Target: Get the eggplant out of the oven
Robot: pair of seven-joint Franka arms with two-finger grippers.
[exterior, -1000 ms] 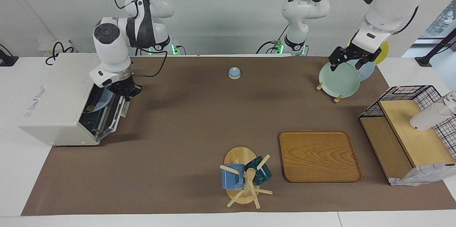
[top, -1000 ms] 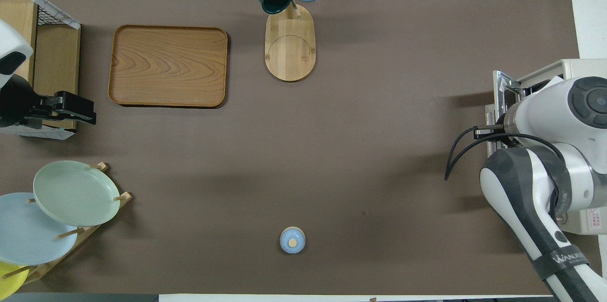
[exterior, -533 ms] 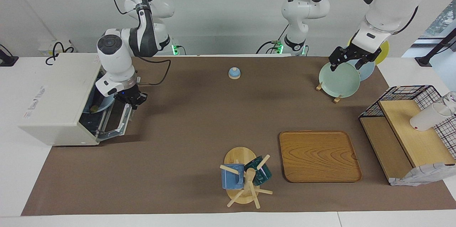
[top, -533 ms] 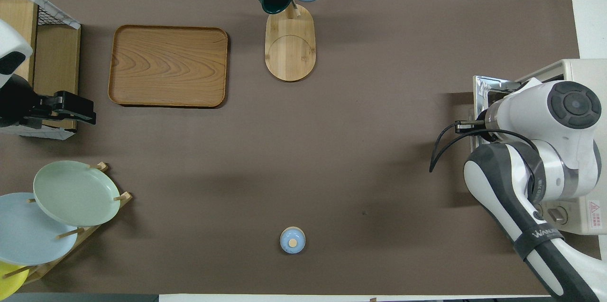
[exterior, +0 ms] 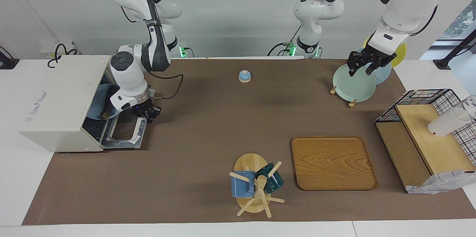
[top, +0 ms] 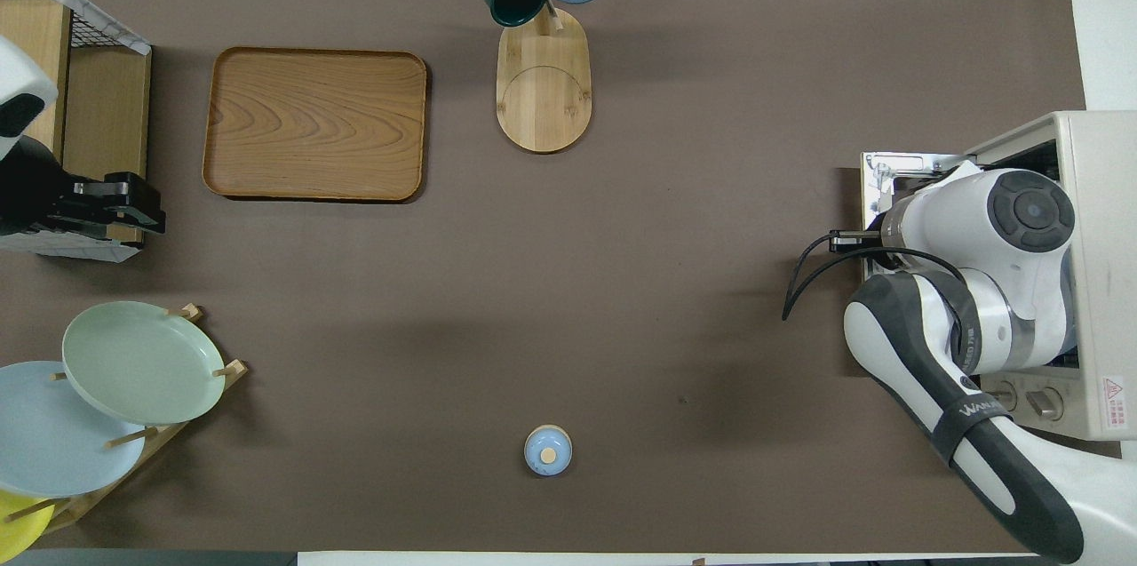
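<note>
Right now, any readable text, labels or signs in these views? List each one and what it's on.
"WANU…", cut off: band on the right arm's forearm.
Red print, too blurred to read: top of the boxy cream-white toaster oven.
Red triangle warning sticker, wording too small to read: oven's control panel.
Nothing else legible.

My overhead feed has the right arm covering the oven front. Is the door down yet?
Observer: Yes. The oven door is dropped open, and the right gripper is at the door's free edge.
Operator: Can you see the eggplant?
Observer: Not clearly. A blue plate shows inside the oven; I can't make out what is on it.
Operator: Where's the left gripper?
Observer: The left gripper is over the green plate in the rack.
</note>
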